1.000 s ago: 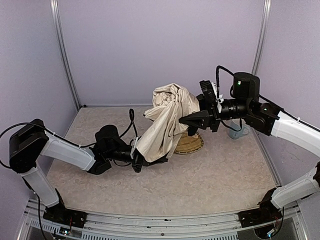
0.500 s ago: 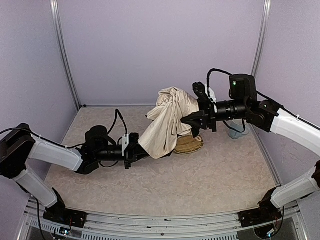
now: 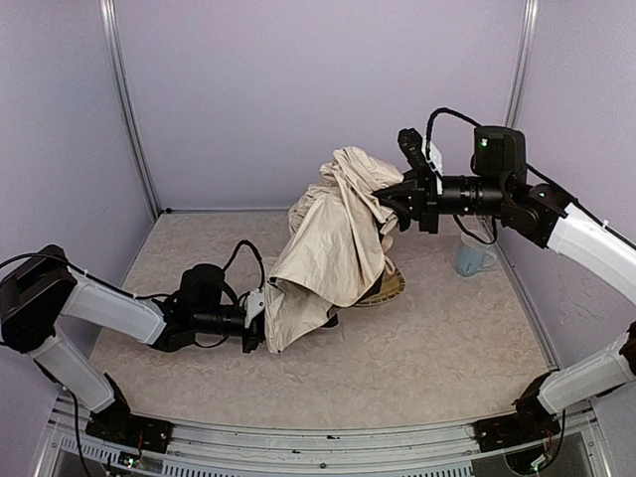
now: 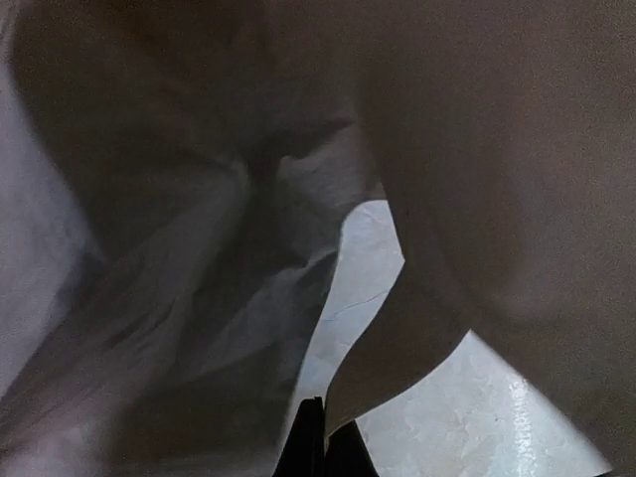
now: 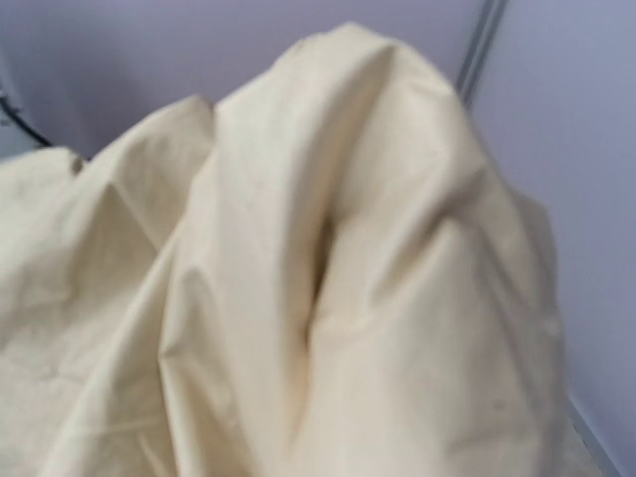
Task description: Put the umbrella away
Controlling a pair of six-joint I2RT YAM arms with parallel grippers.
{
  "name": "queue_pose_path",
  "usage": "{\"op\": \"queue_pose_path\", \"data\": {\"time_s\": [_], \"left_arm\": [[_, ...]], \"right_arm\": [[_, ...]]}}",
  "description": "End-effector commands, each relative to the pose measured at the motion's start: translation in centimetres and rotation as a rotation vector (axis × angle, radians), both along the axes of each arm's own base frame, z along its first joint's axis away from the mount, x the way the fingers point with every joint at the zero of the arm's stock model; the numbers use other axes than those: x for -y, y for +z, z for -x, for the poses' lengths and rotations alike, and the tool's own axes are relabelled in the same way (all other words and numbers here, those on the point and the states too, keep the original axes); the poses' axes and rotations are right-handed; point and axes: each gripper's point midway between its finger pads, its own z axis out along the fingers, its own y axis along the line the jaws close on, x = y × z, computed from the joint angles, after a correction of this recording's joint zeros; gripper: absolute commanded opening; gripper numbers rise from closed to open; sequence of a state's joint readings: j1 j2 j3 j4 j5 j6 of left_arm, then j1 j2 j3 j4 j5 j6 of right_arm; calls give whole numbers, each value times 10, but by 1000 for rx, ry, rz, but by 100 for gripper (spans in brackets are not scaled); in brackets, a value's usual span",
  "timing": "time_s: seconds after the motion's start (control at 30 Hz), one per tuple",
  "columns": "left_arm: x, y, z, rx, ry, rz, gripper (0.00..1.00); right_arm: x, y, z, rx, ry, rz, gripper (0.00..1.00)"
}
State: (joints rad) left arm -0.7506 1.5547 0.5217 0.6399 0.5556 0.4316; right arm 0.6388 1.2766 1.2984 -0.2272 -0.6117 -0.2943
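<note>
right gripper [image 3: 384,196] clamps the umbrella [image 3: 333,243] at its raised top.

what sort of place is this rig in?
Most likely an enclosed lab test cell, not a home: plain lavender wall panels in aluminium posts, left arm and right arm bolted to a rail at the table's near edge, and staged props only, an umbrella and a woven tray.

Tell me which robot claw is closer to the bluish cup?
Right. The right gripper grips the umbrella up-left of the cup; the left gripper is low, at the far side of the umbrella.
</note>
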Motion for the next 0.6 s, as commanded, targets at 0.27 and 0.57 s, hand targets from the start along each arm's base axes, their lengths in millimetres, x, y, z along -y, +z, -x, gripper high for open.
{"op": "queue_pose_path", "data": {"time_s": [0.27,0.57], "left_arm": [[26,40,78,-29,-265,-12,0],[35,163,109,241,-337,169,0]], "right_arm": [[5,-9,-59,-44,-244,-3,0],[-41,-82,-103,-177,-213,117,0]]}}
